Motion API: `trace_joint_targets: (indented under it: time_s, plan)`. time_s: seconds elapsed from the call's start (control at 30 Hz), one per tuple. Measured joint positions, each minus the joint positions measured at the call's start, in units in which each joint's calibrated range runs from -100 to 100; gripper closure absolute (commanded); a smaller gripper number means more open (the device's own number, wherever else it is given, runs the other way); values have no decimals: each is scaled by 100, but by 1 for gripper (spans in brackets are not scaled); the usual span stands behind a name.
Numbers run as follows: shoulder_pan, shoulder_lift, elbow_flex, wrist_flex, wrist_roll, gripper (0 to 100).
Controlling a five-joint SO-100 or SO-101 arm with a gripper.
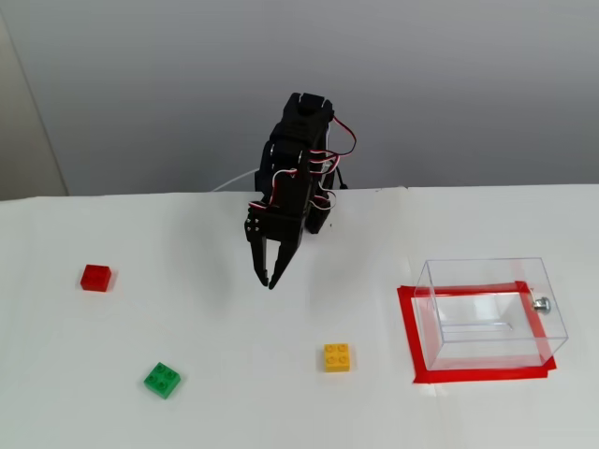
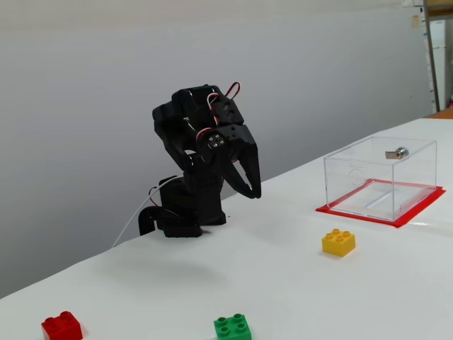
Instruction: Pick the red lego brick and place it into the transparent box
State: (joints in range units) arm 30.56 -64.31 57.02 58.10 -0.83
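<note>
The red lego brick (image 1: 95, 277) lies on the white table at the left; it also shows at the bottom left of the other fixed view (image 2: 61, 327). The transparent box (image 1: 482, 274) stands empty at the right, also seen at the right of the other fixed view (image 2: 354, 178), with a silver knob (image 1: 541, 303) on its side. My gripper (image 1: 270, 280) hangs in the air near the table's middle, tips pointing down, shut and empty (image 2: 255, 193). It is well to the right of the red brick and left of the box.
A green brick (image 1: 163, 379) lies in front of the red one and a yellow brick (image 1: 338, 356) lies between the gripper and the box. Red tape (image 1: 409, 337) outlines the box. The arm's base (image 2: 184, 212) stands at the table's back edge.
</note>
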Motion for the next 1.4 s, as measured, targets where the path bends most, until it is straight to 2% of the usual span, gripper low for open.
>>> trace_joint_targets:
  time_s: [0.3, 0.53, 0.73, 0.9, 1.17, 1.4]
  plan:
    - [1186, 1252, -1668, 0, -24, 99]
    - [2158, 2478, -2710, 0, -391, 99]
    - [2799, 3501, -3628, 737, -596, 99]
    - [3194, 4372, -4307, 1414, -596, 99]
    - [4252, 5852, -5746, 1440, -591, 98]
    - [5310, 7230, -7017, 1508, -230, 99]
